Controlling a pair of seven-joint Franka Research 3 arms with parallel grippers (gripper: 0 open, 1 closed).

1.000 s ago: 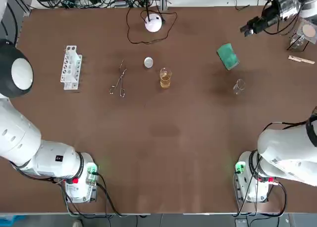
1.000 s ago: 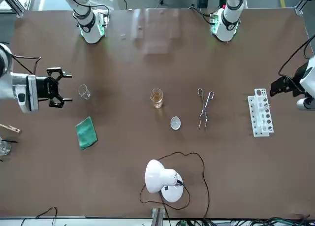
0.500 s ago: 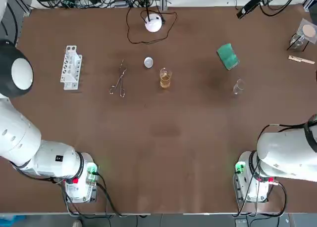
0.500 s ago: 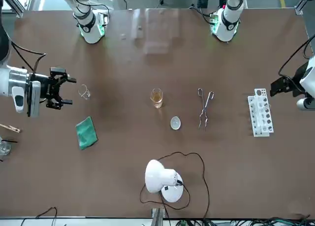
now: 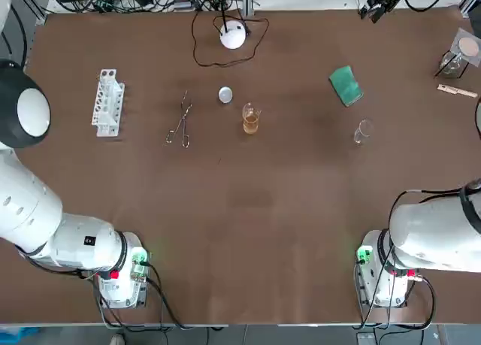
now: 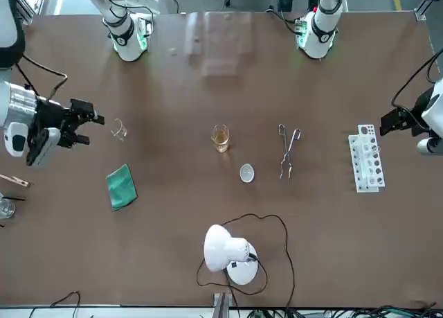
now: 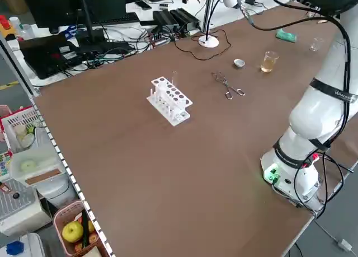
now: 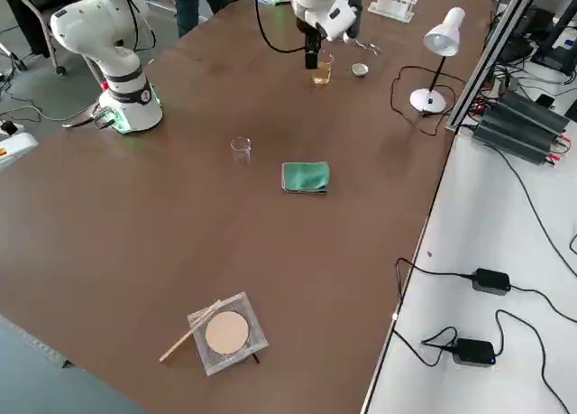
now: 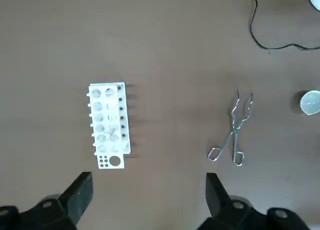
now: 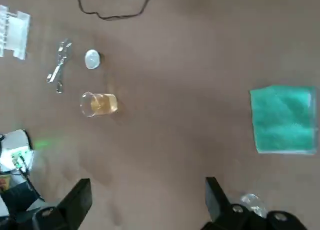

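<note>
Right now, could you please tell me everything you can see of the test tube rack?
The test tube rack is white, plastic by its look: a long block with rows of round holes on top. It stands on the brown table at the robot's left side. A clear tube seems to stand in one hole. Metal tongs lie apart from it; the left gripper hovers open above, not touching.

white lamp at the far side; tongs, small dish and amber-filled beaker close together.
</note>
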